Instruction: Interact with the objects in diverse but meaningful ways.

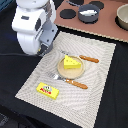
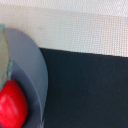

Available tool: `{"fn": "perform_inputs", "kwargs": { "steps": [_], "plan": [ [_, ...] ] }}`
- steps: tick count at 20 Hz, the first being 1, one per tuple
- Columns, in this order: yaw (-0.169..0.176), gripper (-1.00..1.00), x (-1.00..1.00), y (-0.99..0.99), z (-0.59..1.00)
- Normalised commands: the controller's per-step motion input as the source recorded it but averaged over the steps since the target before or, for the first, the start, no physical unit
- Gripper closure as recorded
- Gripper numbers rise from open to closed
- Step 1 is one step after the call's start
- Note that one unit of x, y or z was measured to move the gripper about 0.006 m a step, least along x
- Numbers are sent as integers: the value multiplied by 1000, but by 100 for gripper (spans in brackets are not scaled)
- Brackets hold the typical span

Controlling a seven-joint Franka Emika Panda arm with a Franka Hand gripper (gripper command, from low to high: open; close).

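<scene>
The yellow holed cheese wedge (image 1: 72, 62) lies on the tan plate (image 1: 65, 73) in the middle of the woven mat (image 1: 100, 75). The flat yellow labelled box (image 1: 48, 90) lies on the mat's near corner at the exterior view's left. In the wrist view the red tomato (image 2: 12, 104) sits against a grey rounded vessel (image 2: 31, 60) that looks like the pot, beside the mat's edge (image 2: 75, 25). The tomato is hidden behind the arm in the exterior view. My gripper (image 1: 46, 48) hangs low over the mat's left edge. Its fingers are hidden.
A wooden-handled knife (image 1: 88, 58) and fork (image 1: 75, 83) flank the plate. At the back, a brown board (image 1: 107, 27) carries black discs (image 1: 97, 5), a dark dish (image 1: 88, 13) with something white in it, and a bowl (image 1: 123, 16). Dark cloth (image 2: 90, 90) surrounds the mat.
</scene>
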Motion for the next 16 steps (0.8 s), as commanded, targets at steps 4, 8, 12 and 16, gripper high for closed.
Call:
{"fn": "perform_inputs", "kwargs": {
  "steps": [4, 8, 12, 16],
  "plan": [
    [-79, -100, 588, -574, 0],
    [-70, -100, 585, -521, 0],
    [-40, -100, 616, -394, 0],
    [8, -100, 760, -176, 216]
  ]
}}
